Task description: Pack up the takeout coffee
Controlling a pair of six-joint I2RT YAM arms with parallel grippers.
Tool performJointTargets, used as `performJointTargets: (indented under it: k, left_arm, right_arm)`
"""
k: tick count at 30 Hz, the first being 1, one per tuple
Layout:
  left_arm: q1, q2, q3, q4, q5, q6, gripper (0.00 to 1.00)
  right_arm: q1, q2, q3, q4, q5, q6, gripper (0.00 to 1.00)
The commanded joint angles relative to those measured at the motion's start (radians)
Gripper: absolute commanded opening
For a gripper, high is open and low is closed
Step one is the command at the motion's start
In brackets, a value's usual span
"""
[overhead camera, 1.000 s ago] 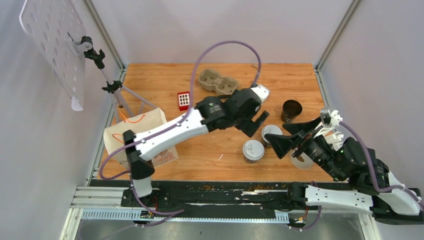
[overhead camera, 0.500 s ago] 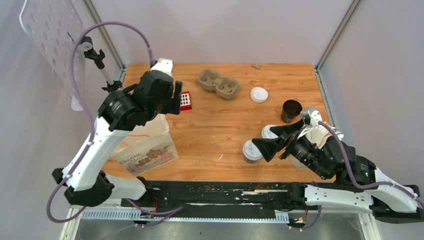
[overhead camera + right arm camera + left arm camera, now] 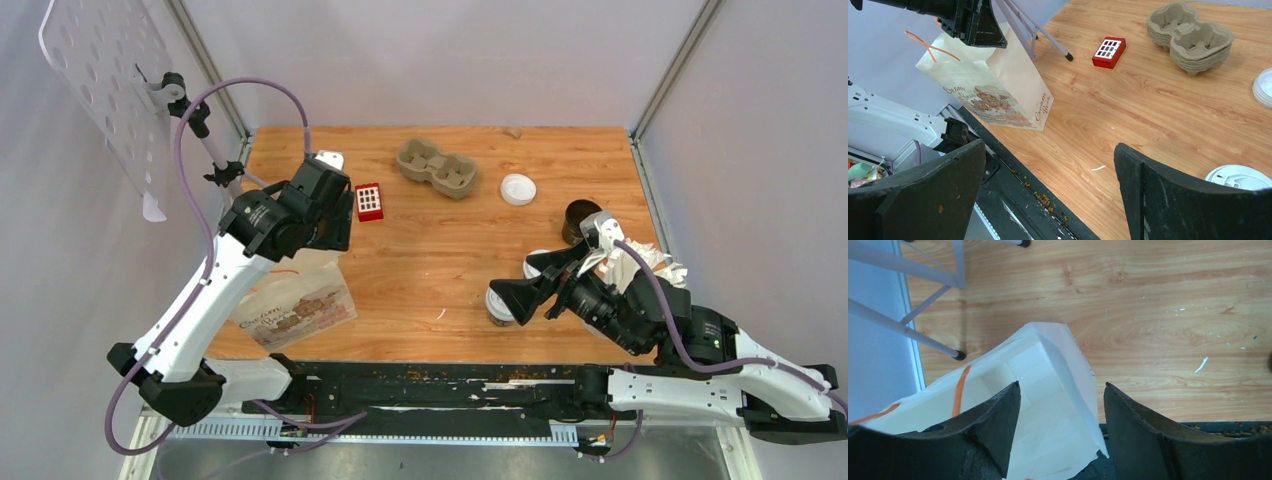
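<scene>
Left claw (image 3: 1061,388) part open, empty, above paper bag (image 3: 1048,365) mouth. I judged best: pin bag rim open. 2 takeout coffee cups (image 3: 497,306) stood on counter (image 3: 430,250) just beside right claw (image 3: 1048,150), which gaped wide, empty. I'd grip below lid.

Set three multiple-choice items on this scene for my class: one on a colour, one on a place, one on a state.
1. The small box beside the pulp tray is: A blue; B red; C green.
2. The left jaws hang over: A the pulp tray; B the paper bag's open top; C the small box.
3. The right jaws are: A shut on a cup; B shut on a lid; C wide apart, empty.
Answers: 1 B, it shows red in the top view. 2 B, the left wrist view looks down into the bag. 3 C, nothing is gripped between them in the right wrist view.
</scene>
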Motion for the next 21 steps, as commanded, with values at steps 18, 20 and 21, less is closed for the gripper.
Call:
performJointTargets:
  k: [18,20,21]
  left_arm:
    - [0.005,0.029,0.031,0.043,0.137,0.042,0.10]
    - [0.005,0.023,0.040,0.063,0.226,0.068,0.01]
    - [0.005,0.017,0.041,0.074,0.271,0.075,0.00]
  right_arm:
    - [-0.001,-0.032,-0.025,0.038,0.030,0.015,1.00]
    - [0.000,-0.022,-0.038,0.051,0.032,0.010,1.00]
    - [-0.001,-0.010,-0.037,0.054,0.035,0.010,1.00]
